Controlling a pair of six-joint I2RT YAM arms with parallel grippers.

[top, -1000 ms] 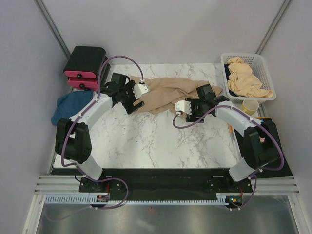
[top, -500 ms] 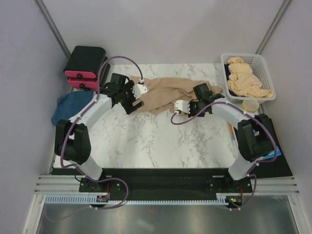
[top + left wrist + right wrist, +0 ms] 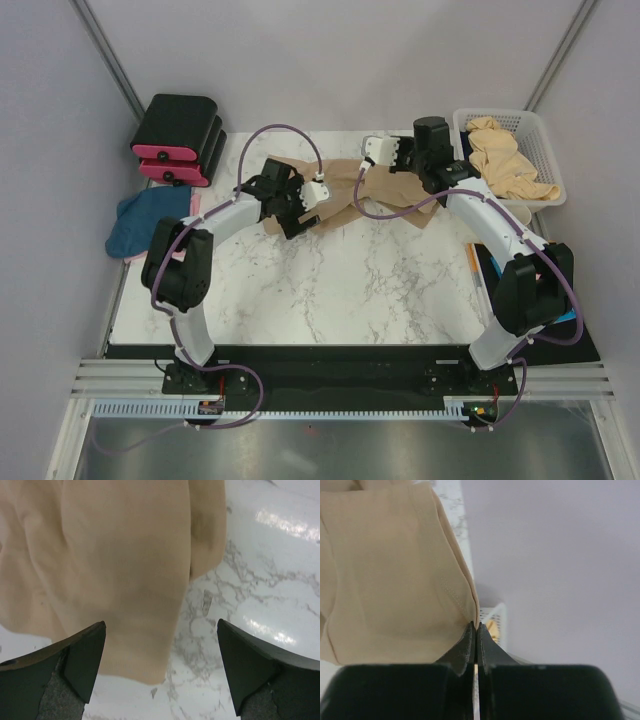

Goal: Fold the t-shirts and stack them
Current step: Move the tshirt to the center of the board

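A tan t-shirt (image 3: 340, 192) is being lifted at the marble table's (image 3: 330, 290) far edge, its edge being clamped by the right gripper (image 3: 476, 627), as only that wrist view shows, and carried farther back than a second ago, while the left gripper (image 3: 161, 625) is being held spread over it.

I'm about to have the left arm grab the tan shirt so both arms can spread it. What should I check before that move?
1. Right claw shut on the tan t-shirt: ok, it pinches an edge of the cloth.
2. Left claw open and holding nothing: ok.
3. Cloth under the left claw: ok, the shirt's edge lies below its opening, with the marble table beside it.
4. Shirt lying flat: not ok, it is bunched in folds.
5. Which part of the shirt the right claw holds: cannot tell.
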